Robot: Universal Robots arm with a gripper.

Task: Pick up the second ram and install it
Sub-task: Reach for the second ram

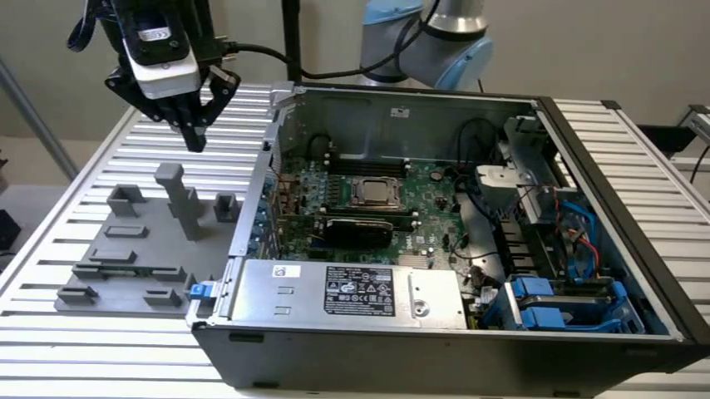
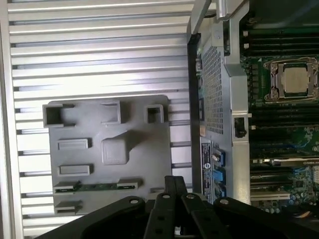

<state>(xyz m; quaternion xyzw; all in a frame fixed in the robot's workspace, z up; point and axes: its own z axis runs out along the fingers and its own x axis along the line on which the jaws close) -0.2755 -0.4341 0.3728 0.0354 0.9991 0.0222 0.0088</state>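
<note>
Exterior view: the case (image 1: 444, 357) stands nearest, side panel off, motherboard (image 1: 421, 187) exposed. It sits toward the exterior view's right of the gripper (image 1: 196, 141). The gripper hangs well above the grey fixture (image 1: 133, 249), fingers pressed together, nothing between them.

Wrist view: the fingertips (image 2: 172, 186) are nearest. The ram (image 2: 97, 187) lies below them in the fixture (image 2: 134, 124), seated between two end clips, just off the tips on the side away from the case (image 2: 214, 74). It is untouched.

Assessment: light, stiff, thin, probably brittle. It is likely best pinched across its long edges at mid-length, clear of chips and contacts.
</note>
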